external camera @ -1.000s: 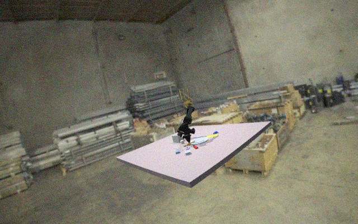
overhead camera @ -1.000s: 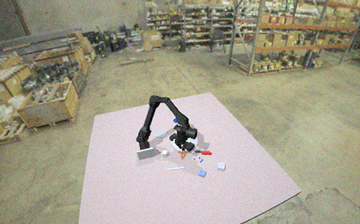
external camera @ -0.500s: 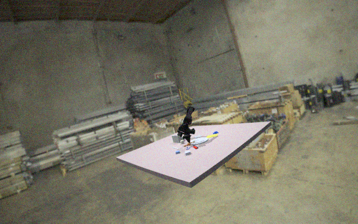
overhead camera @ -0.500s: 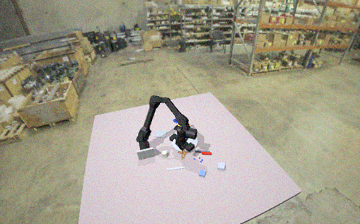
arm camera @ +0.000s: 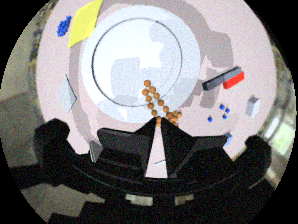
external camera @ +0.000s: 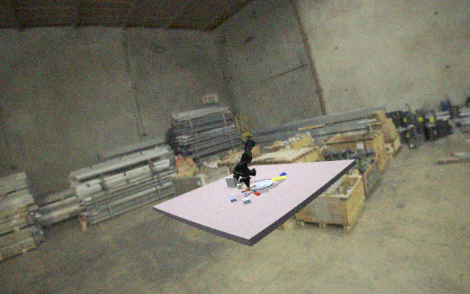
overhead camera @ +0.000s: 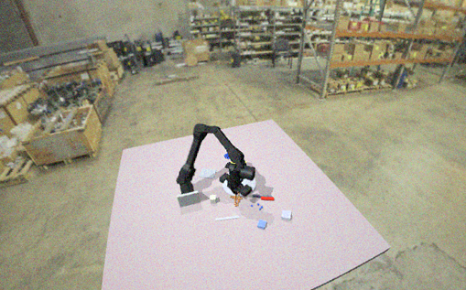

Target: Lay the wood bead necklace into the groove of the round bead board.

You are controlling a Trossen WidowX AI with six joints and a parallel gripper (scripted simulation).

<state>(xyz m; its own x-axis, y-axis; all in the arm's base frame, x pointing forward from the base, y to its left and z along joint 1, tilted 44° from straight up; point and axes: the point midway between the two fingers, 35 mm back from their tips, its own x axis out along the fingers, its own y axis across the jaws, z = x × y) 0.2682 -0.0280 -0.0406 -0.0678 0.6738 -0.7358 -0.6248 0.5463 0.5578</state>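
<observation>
The wood bead necklace (overhead camera: 236, 199) (arm camera: 151, 105) is a string of orange-brown beads. In the wrist view two strands run from inside the board's ring down to the fingertips, with a bunch of beads just right of the tips. The round bead board (overhead camera: 252, 184) (external camera: 262, 184) (arm camera: 192, 55) is pale, with a thin dark circular groove. My gripper (overhead camera: 241, 194) (external camera: 247, 188) (arm camera: 158, 119) points down at the board's near edge. Its fingertips are nearly together, shut on the necklace at a bead. The fingers hide part of the necklace.
A red and black bar (overhead camera: 268, 198) (arm camera: 233, 80) lies right of the board. Loose blue beads (arm camera: 224, 110), a white block (overhead camera: 286, 215) and a blue block (overhead camera: 261, 224) lie nearby. A yellow piece (arm camera: 85, 22) and a blue bunch (arm camera: 63, 26) are beyond the board. A grey panel (overhead camera: 189, 199) stands left.
</observation>
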